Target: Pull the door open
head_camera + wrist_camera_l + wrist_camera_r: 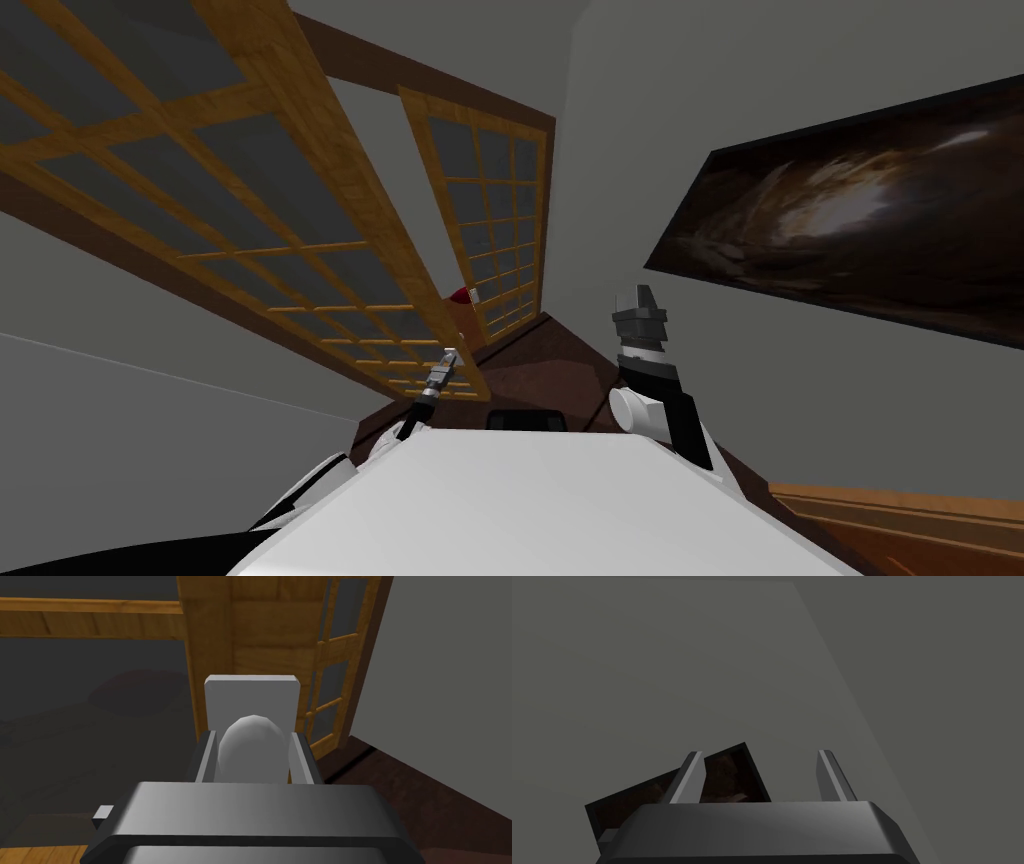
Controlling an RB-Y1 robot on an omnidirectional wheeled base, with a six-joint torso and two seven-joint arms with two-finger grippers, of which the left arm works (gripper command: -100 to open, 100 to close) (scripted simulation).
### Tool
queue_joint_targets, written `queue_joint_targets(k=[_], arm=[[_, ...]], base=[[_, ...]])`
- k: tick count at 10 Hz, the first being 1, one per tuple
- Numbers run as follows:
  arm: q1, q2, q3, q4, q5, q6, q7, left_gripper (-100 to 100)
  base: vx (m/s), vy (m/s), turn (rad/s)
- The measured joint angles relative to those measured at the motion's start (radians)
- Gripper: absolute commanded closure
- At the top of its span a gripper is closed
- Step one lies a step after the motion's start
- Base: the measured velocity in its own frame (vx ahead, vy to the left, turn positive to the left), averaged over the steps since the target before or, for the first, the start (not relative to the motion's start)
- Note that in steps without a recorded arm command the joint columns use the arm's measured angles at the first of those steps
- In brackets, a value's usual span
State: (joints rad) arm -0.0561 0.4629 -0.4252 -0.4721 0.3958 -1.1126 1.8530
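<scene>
Right gripper [760,752]: two thin, light grey blade fingers [832,776] on a dark, rounded box. Left gripper [252,743] built alike. Right forearm [690,430] black, with white round joint and grey stepped wrist.

Two wooden doors with glass panes: one large door [200,180] across the upper left of the head view, one narrower door [495,220] at upper centre. One dark picture [860,210] at the right. One small red thing [462,296] near the centre. One grey knob [252,748] on one grey plate [250,693]. Two grippers, the left gripper [252,738] and the right gripper [759,755], with two fingers each.
</scene>
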Motion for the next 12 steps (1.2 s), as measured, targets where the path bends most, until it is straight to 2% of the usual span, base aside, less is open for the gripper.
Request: queue_joint_targets(k=[1,2,4,5,6,7,8,9,11,12], arm=[[0.02,0.007,-0.005,-0.024,-0.002,-0.002,0.002,100],[0.038,0.021,-0.018,-0.039,-0.009,-0.011,0.011,100],[0.051,0.042,-0.04,-0.042,-0.02,-0.043,0.036,100],[0.054,0.042,-0.043,-0.04,-0.022,-0.046,0.038,100],[0.053,0.042,-0.047,-0.021,-0.024,-0.059,0.044,100],[0.056,0.046,-0.05,-0.021,-0.025,-0.07,0.047,100],[0.071,0.056,-0.053,-0.042,-0.026,-0.072,0.049,100],[0.075,0.061,-0.057,-0.036,-0.028,-0.085,0.054,100],[0.072,0.063,-0.069,0.005,-0.035,-0.127,0.072,100],[0.084,0.07,-0.073,-0.005,-0.036,-0.133,0.075,100]], base=[[-0.169,0.097,-0.117],[-0.225,0.099,-0.13],[-0.17,0.044,-0.054],[-0.158,0.074,-0.188],[-0.228,0.112,-0.177],[-0.211,0.101,-0.206],[-0.208,0.08,-0.205],[-0.217,0.084,-0.16],[-0.199,0.092,-0.141],[-0.22,0.096,-0.114]])
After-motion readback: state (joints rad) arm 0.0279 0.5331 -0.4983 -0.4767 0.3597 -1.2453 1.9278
